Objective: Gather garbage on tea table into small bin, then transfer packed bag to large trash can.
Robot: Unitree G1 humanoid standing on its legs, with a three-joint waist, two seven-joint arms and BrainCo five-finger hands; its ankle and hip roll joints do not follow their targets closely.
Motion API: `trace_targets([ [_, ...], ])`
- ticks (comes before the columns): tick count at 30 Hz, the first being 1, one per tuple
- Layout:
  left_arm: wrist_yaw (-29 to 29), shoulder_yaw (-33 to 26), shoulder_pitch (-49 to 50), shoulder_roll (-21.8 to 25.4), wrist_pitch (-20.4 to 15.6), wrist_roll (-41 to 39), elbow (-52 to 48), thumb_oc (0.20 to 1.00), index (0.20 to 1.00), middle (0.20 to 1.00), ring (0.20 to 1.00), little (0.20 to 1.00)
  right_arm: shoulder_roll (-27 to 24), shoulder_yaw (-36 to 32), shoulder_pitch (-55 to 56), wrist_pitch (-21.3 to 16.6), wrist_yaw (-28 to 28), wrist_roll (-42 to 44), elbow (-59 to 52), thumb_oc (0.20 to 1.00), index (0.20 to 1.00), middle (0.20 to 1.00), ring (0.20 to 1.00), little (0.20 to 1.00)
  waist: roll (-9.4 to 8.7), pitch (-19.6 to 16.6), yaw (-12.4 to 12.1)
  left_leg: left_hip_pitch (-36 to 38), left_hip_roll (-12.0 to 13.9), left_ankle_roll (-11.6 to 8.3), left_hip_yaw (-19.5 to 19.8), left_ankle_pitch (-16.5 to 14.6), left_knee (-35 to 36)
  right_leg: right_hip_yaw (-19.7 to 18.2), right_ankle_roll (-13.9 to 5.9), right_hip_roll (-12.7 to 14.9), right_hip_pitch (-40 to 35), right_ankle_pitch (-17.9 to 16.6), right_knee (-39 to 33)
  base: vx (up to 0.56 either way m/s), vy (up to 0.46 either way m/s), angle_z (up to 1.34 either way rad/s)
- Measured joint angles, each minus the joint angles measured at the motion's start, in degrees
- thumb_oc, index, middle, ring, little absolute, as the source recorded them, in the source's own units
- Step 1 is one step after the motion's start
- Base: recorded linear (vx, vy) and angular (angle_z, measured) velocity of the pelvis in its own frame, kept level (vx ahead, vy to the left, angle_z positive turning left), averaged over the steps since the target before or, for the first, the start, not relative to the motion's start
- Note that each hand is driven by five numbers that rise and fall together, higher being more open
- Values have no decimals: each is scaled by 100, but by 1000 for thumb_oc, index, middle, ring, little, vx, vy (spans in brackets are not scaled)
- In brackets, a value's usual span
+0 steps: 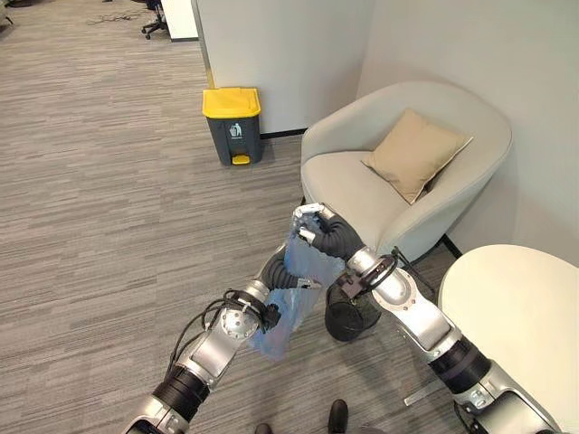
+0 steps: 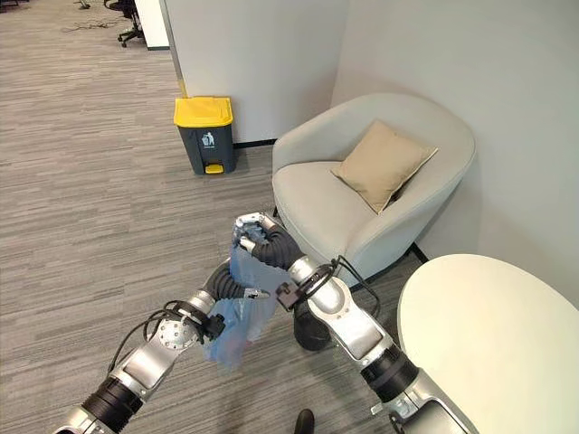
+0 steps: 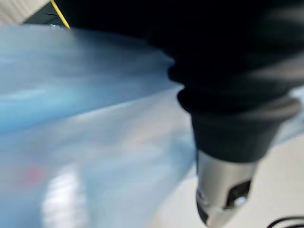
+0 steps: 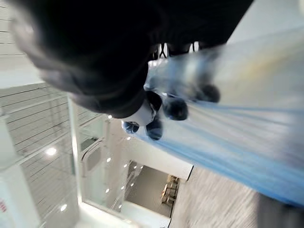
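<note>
Right hand (image 1: 310, 220) raised above the grey carpeted floor (image 1: 99, 181), fingers curled round the gathered top of a translucent blue plastic bag (image 1: 303, 271); in the right wrist view dark fingertips (image 4: 175, 108) pinching into the blue film (image 4: 247, 142). Left hand (image 1: 288, 271) up against the same bag lower down, fingers spread open, not clasped on it; blue film (image 3: 85, 133) right before its dark ribbed cover in the left wrist view. Bag hanging in the air between both arms, clear of the floor, its lower end drooping beside the left wrist. Just behind the bag, on the floor, a small black mesh bin (image 1: 351, 316), next to a round cream tabletop (image 1: 520, 316). Beyond, a pale grey tub armchair (image 1: 452, 127) with a tan square cushion (image 1: 414, 152). Well apart, against the wall, a dark grey pedal trash can with a yellow lid (image 1: 232, 123), lid shut.
</note>
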State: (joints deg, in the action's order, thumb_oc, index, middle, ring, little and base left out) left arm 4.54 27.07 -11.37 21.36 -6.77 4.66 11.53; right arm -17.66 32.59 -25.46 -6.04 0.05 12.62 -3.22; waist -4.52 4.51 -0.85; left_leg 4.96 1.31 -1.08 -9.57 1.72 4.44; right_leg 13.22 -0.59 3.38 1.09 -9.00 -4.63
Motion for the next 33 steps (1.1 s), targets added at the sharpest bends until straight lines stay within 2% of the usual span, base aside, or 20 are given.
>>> trace_targets([
  [5,127,-5,96,-35,2,152,19,1000,1000,1000,1000,1000,268,73,-53,1,-5,455,-197,200,200,200,200,200,-75,-50,-117,5,-11,0,3,1,0,1,-1,9,-2,0,0,0,0,0],
  [13,273,33,87,-206,132,152,74,1000,1000,1000,1000,1000,375,337,-106,-22,-2,987,-535,200,200,200,200,200,-78,-53,-90,19,-27,-1,-24,1,-1,-24,-1,4,-1,-3,0,5,8,-1],
  [24,698,274,-503,-420,281,328,836,1000,1000,1000,1000,1000,464,927,-510,-17,-11,1235,-473,200,200,200,200,200,-77,-100,4,34,-33,0,-60,1,-9,-65,12,4,1,-29,0,4,1,0],
  [25,770,328,-798,-509,331,325,970,200,200,200,200,200,512,1052,-647,-7,-4,1269,-374,200,200,200,200,200,-93,-152,10,33,-31,-1,-59,1,-10,-64,12,4,1,-29,0,0,0,0],
  [33,939,413,-1103,-490,361,-155,664,200,200,200,200,200,640,1070,-638,-24,50,1352,-373,200,200,200,200,200,-94,-184,51,51,-28,-1,-61,1,-16,-68,13,2,-14,-31,0,0,0,0],
])
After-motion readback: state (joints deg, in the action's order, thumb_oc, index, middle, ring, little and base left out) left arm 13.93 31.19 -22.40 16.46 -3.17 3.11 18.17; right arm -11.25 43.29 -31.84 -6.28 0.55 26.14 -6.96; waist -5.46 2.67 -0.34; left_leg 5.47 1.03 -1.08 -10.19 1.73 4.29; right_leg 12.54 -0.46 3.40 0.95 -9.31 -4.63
